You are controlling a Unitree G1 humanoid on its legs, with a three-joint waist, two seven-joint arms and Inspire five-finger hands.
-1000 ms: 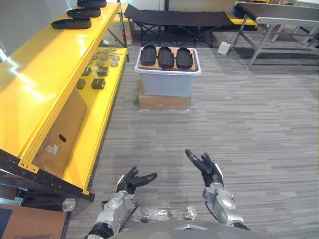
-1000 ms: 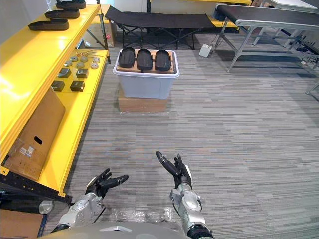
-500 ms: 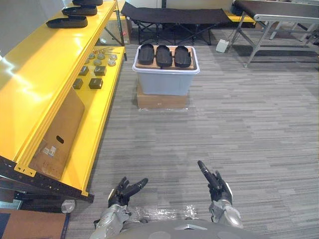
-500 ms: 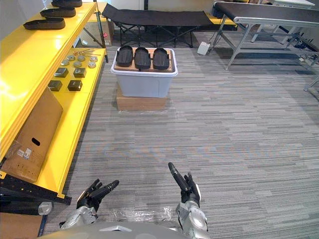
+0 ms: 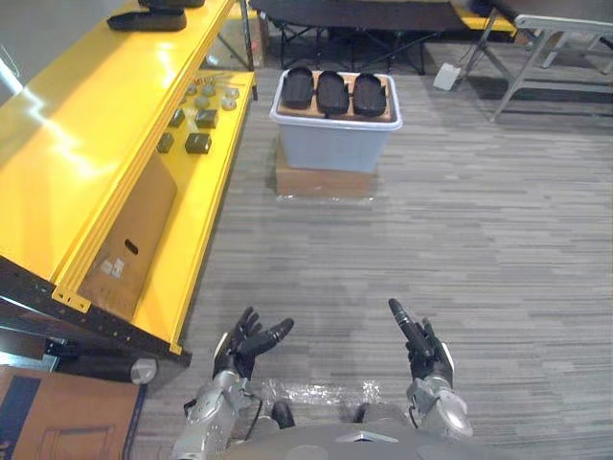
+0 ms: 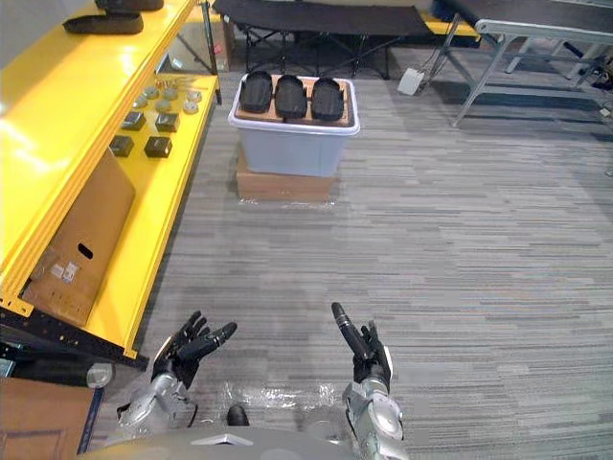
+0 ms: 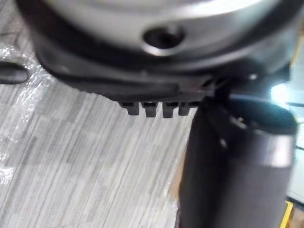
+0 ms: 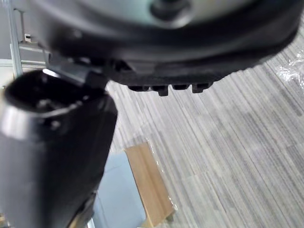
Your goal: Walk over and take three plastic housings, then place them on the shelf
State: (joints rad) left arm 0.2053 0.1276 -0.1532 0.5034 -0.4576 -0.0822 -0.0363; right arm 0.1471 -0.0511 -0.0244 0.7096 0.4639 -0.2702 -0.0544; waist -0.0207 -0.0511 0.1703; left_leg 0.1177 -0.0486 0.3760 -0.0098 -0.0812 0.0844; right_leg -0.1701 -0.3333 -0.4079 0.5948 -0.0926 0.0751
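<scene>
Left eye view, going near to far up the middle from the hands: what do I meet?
Left hand and right hand → grey carpet → cardboard box → pale bin standing on it → three black housings on the bin's top → black folding cot.

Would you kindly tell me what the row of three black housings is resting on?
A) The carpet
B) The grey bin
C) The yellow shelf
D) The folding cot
B: the three housings lie side by side on top of the bin, which stands on a box on the floor beside the shelf.
</scene>
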